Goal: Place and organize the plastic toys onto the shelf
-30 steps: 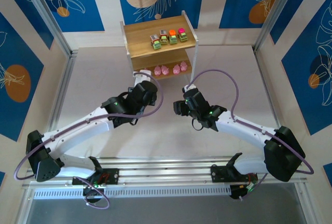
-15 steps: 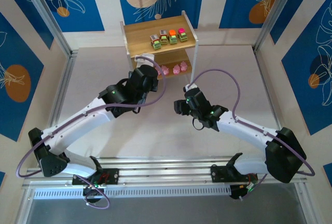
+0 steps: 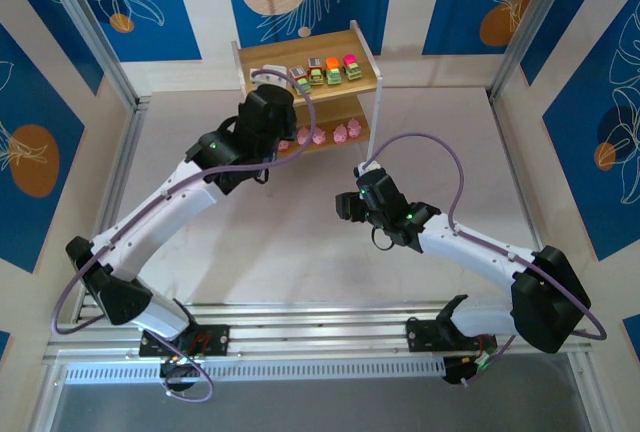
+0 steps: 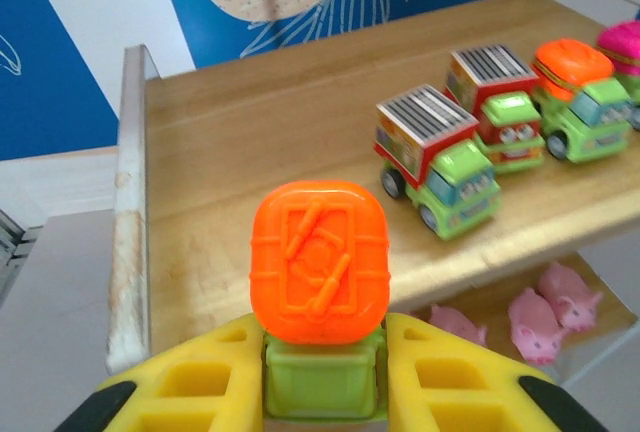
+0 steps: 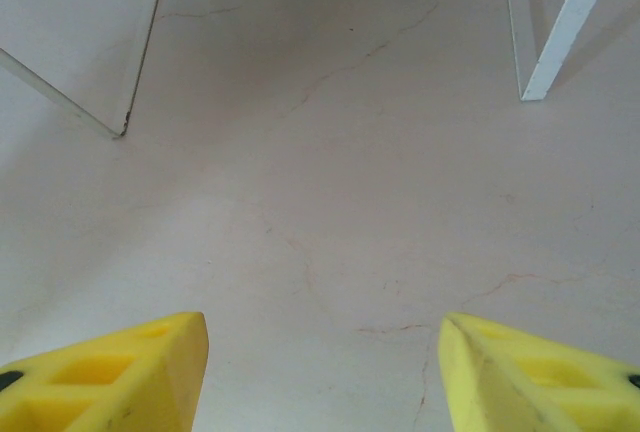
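Pale table (image 3: 300, 262); blue leaf-patterned wall panels (image 3: 150, 2).

I find no writing, label, brand or number that I can read. The orange top of the toy (image 4: 320, 260) bears only a raised pattern of bars and a ring. The wall panels (image 3: 95, 2) carry leaf drawings, not words.

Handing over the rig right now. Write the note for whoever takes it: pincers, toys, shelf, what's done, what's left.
Left pincer: shut on an orange-topped green truck, held at the shelf's top board, left of the row.
Right pincer: open, empty, above bare table.
Done: four trucks lined up on the top board; pink pigs on the lower board, some hidden by the left arm.
Left: probably set the held truck beside the other four.
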Robot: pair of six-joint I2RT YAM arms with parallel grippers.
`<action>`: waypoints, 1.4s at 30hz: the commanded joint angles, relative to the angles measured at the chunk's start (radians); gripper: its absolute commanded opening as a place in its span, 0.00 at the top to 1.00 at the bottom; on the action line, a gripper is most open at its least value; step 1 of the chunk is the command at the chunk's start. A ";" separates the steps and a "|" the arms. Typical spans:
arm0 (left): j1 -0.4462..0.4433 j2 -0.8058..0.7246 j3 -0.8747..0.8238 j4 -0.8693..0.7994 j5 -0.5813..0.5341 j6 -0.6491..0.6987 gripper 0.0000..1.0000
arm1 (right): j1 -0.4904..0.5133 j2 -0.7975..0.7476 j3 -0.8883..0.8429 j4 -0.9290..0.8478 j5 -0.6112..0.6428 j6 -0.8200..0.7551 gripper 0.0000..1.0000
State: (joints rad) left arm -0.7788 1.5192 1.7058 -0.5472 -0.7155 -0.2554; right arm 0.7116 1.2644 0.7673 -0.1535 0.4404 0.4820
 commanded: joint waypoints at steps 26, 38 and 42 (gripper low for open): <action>0.157 0.194 0.208 -0.019 0.141 -0.034 0.79 | -0.018 0.012 0.024 -0.011 -0.026 0.019 0.38; 0.152 0.219 0.232 -0.034 0.148 -0.079 0.79 | -0.020 0.018 0.027 -0.013 -0.032 0.019 0.38; 0.151 0.229 0.236 -0.037 0.151 -0.086 0.78 | -0.019 0.018 0.029 -0.014 -0.032 0.019 0.38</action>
State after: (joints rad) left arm -0.6323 1.7290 1.9076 -0.5682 -0.5758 -0.3202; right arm 0.6979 1.2762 0.7677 -0.1619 0.4252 0.4824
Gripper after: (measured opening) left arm 0.254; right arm 0.625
